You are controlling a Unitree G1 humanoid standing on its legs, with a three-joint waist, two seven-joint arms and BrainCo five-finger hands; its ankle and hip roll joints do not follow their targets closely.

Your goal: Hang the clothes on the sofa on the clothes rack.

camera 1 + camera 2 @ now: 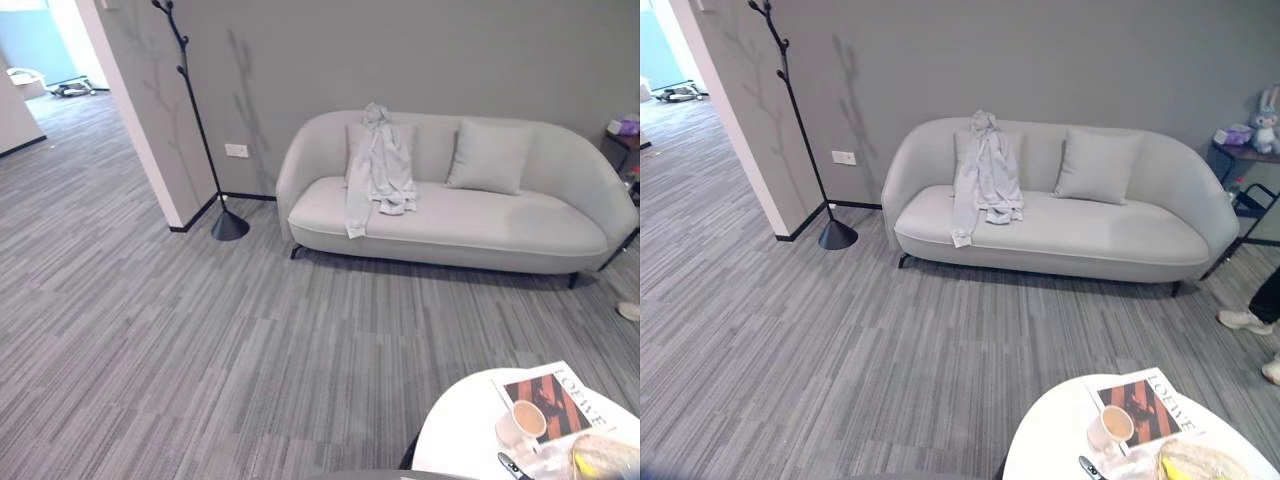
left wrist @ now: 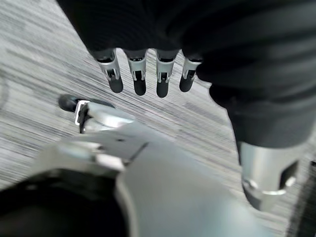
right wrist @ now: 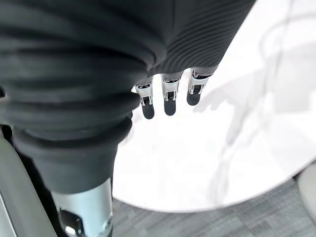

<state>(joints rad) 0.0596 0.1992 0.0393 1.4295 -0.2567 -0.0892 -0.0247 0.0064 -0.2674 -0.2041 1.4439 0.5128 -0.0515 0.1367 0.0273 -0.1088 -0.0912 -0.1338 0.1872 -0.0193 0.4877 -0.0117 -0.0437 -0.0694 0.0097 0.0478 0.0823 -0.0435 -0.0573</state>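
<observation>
A pale grey garment (image 1: 377,165) hangs over the backrest of the light grey sofa (image 1: 450,230) and trails down onto its seat, toward the sofa's left end. The black clothes rack (image 1: 200,120) stands on a round base by the wall corner, left of the sofa, with bare pegs. In the left wrist view my left hand (image 2: 148,74) hangs over the carpet with straight fingers and holds nothing. My right hand (image 3: 170,94) hangs above a white round table (image 3: 207,163), fingers straight and empty.
A grey cushion (image 1: 488,155) leans on the sofa back right of the garment. A white round table (image 1: 460,440) near me at lower right carries a cup (image 1: 522,422) and a magazine (image 1: 560,395). A person's shoes (image 1: 1245,320) show at the right. Open carpet lies between me and the sofa.
</observation>
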